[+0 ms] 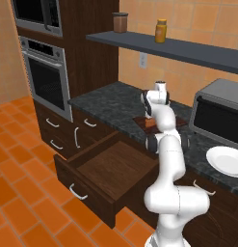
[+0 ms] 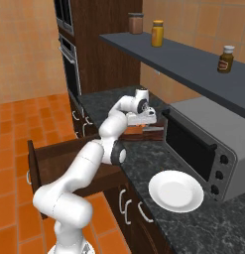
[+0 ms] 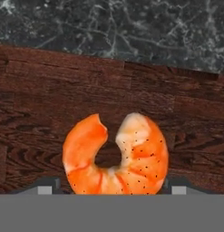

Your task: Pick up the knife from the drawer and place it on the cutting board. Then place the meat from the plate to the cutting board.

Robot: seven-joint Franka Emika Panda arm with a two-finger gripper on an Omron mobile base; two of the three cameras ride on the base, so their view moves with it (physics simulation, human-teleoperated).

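The meat, a curled orange-red shrimp, sits between my two fingertips just above the cutting board, and my gripper looks shut on it. In the base views the hand points down over the dark board at the back of the counter. The round white plate is bare. Below the counter edge, the wide drawer stands pulled out with a bare wood-grain bottom. The knife is on the cutting board.
A grey toaster oven stands on the counter right of the board, close to my hand. A dark shelf with jars hangs above. The wall oven is to the left. The open drawer juts over the orange floor.
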